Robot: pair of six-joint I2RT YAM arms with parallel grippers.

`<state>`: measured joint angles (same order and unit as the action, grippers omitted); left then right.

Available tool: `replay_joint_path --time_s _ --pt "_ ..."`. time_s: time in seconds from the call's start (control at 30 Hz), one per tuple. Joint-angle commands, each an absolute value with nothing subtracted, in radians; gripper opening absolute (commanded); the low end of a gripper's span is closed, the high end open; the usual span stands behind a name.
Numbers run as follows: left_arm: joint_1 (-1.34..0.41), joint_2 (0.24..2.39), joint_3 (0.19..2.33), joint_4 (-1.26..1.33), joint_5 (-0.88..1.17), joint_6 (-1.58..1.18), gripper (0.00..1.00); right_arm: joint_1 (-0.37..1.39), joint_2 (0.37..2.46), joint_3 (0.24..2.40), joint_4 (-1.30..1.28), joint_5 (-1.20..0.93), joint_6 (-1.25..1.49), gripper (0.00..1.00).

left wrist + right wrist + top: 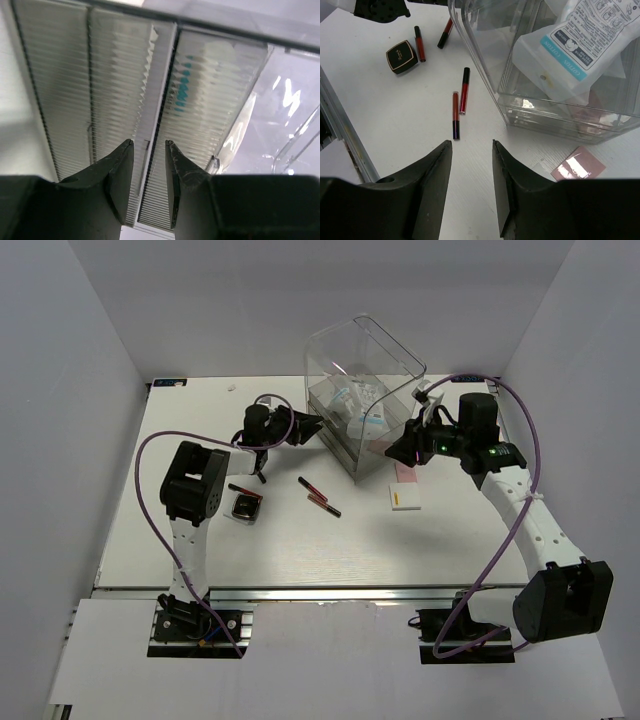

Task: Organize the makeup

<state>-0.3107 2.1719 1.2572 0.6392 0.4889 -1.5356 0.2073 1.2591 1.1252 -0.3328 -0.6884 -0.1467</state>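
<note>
Drawer-opening, I judge: left gripper [149, 145], fingers narrowly parted and empty, faces the ribbed front of the drawer case [115, 75] just ahead; right gripper [470, 145] stands open, empty, pencils [455, 112] beyond its fingertips, pink square [577, 167] to their right (compact [401, 56] farther off); next, left fingers must pinch a drawer edge.

The left arm [186, 540] and right arm [520, 515] have white links, black joint housings, looping purple cables [141, 465]; green lights [441, 448] upper right; black wedge fingers [432, 170].
</note>
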Motion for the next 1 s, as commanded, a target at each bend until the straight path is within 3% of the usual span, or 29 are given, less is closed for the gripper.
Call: replay_joint_path --time_s 0.0,0.2,0.57,0.97 --pt "-0.324 2.132 1.264 0.68 0.515 -1.536 0.42 0.198 1.243 1.12 -0.295 -0.707 -0.147 0.44" --pt "-0.344 2.166 1.312 0.627 0.515 -1.502 0.35 0.189 1.243 1.127 -0.291 -0.713 -0.138 0.44" --pt "-0.345 2.148 1.269 0.661 0.512 -1.497 0.09 0.18 1.239 1.126 -0.282 -0.722 -0.123 0.44" --pt "-0.278 1.977 1.08 0.631 0.523 -1.413 0.04 0.178 1.238 1.117 -0.276 -0.726 -0.118 0.44"
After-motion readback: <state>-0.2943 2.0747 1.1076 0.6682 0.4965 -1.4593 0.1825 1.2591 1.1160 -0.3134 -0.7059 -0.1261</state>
